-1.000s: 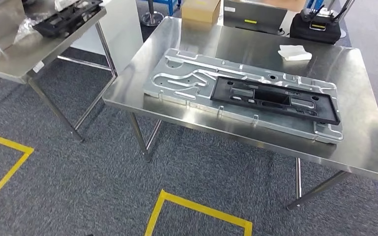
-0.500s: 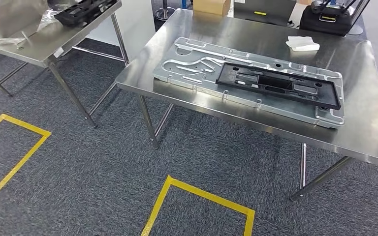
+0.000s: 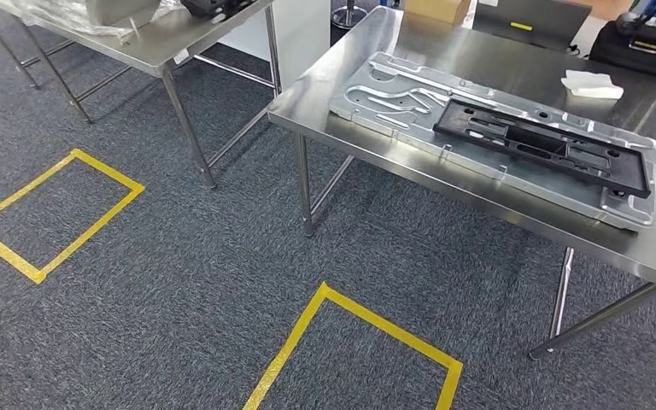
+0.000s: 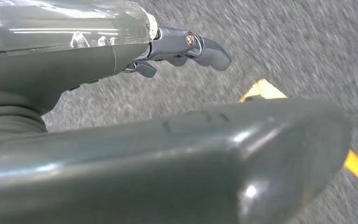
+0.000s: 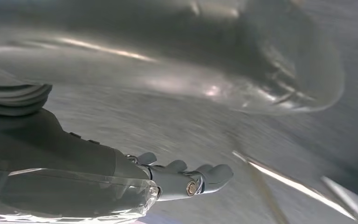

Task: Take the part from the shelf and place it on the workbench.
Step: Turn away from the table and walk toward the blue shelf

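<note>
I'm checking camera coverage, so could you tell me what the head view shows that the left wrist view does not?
Only the head view shows the steel workbench, the silver machined plate lying on it and the black part resting on that plate. Only the left wrist view shows the left hand, holding nothing. Both show grey carpet with yellow floor tape.

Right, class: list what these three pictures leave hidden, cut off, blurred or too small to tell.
- Head view: the second table and the black item on it are cut off by the top edge.
- Head view: the workbench runs off the right edge.
- Left wrist view: the floor is motion-blurred, and the robot's own body covers much of it.
- Right wrist view: everything past the right hand is smeared and unidentifiable.
</note>
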